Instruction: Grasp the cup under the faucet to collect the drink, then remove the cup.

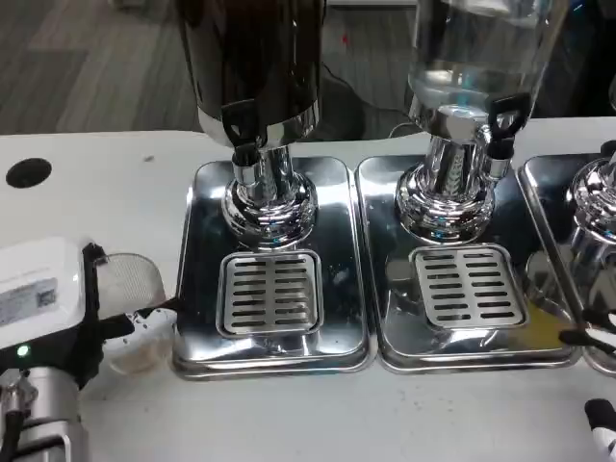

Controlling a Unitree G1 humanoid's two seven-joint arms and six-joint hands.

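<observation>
Three chrome drip trays (197, 289) in a row across the white worktop (96, 183), each under its own drink dispenser. Largest on the left tray: tall dark-bodied dispenser (255, 58) on a polished chrome pedestal, small black faucet (241, 125) pointing down over a slotted steel grille (269, 292), placed there to catch drips. Beside it a clear-walled dispenser (476, 58) with the same layout; only the chrome base of a third (597, 197) at the right edge.

Lower left: silver left forearm lying low and roughly level, white-backed left hand (48, 298) turned inward toward the trays, black fingers wrapped round a small translucent plastic cup (130, 279). Cup upright, held just beside the left tray's outer rim and near the worktop, not over the grille and well short of the faucet. Seemingly empty, though hard to tell through the cloudy wall. Judged stage: cup grasped, filling not yet begun.

Lower right corner: a sliver of the right hand (602, 423), apparently waiting; fingers spread wide.
</observation>
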